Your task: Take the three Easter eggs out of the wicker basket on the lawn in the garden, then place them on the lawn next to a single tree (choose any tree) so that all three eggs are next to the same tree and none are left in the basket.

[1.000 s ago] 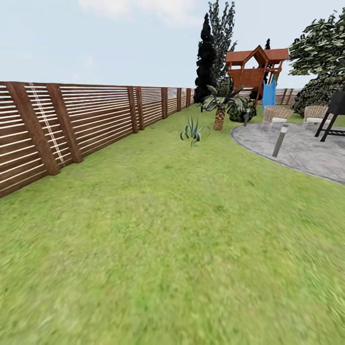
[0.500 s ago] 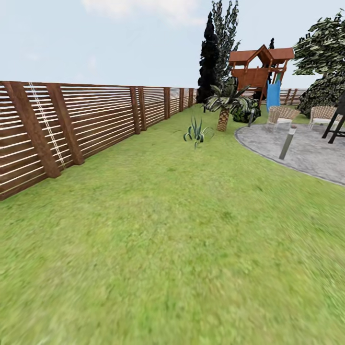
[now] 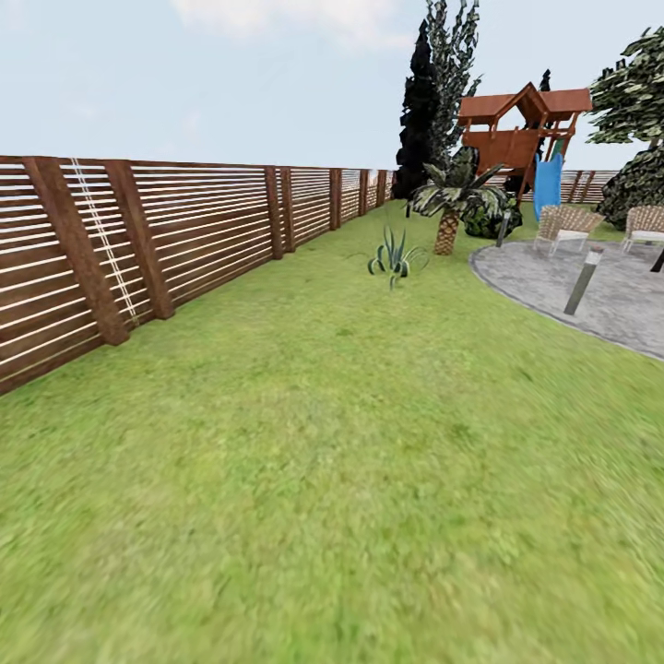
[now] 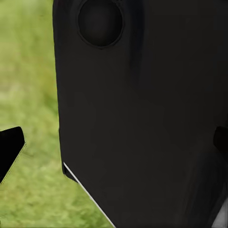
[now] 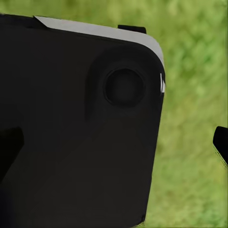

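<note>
Mottled green lawn [image 3: 350, 461] beside brown slat fence [image 3: 184, 231]; both tools' state impossible to tell.

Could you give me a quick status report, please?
Hand states can't be told. Lawn ahead, fence along its left. Paved patio with a bollard light ahead right.

The broad, flat, mottled green grass lawn [image 3: 350, 461] fills the lower head view, running from 6 o'clock up toward 12. The garden is a grassy yard bounded by a brown horizontal-slat wooden fence [image 3: 184, 231] from 9 toward 12 o'clock. A wooden playset with blue slide [image 3: 526, 138] stands at 1 o'clock.
</note>
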### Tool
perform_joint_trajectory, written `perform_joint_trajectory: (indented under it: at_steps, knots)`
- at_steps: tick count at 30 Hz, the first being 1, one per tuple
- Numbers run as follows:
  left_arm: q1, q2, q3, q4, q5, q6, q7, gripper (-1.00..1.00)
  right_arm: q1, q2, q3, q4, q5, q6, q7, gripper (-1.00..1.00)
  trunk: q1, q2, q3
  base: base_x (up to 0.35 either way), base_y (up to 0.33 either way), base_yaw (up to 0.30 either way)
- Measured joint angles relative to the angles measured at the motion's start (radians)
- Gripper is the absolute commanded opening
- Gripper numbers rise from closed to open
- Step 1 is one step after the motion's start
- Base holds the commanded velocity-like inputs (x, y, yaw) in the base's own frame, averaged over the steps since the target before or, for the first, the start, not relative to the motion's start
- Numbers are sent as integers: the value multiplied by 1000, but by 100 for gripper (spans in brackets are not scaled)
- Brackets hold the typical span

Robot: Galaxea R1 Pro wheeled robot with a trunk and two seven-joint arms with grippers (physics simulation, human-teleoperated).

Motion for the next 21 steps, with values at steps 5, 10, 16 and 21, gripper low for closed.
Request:
perform_joint_trajectory:
  at_steps: [5, 10, 16, 21]
  knots:
    - [0, 1, 3, 0, 0, 0, 0, 100, 0, 2, 0, 0, -2, -4, 0, 100, 0, 0, 0, 317, 100, 0]
    - [0, 3, 2, -2, 0, 0, -1, 100, 0, 6, 0, -14, -1, -12, 0, 100, 0, 0, 0, 319, 96, 0]
    - [-11, 7, 2, -5, 0, 0, -1, 100, 0, 1, 0, -38, -3, -24, 0, 100, 0, 0, 0, 324, 76, 0]
    - [-12, 8, 2, -5, 0, 0, -1, 100, 0, -1, -2, -38, -5, -25, 0, 100, 0, 0, 0, 325, 72, 0]
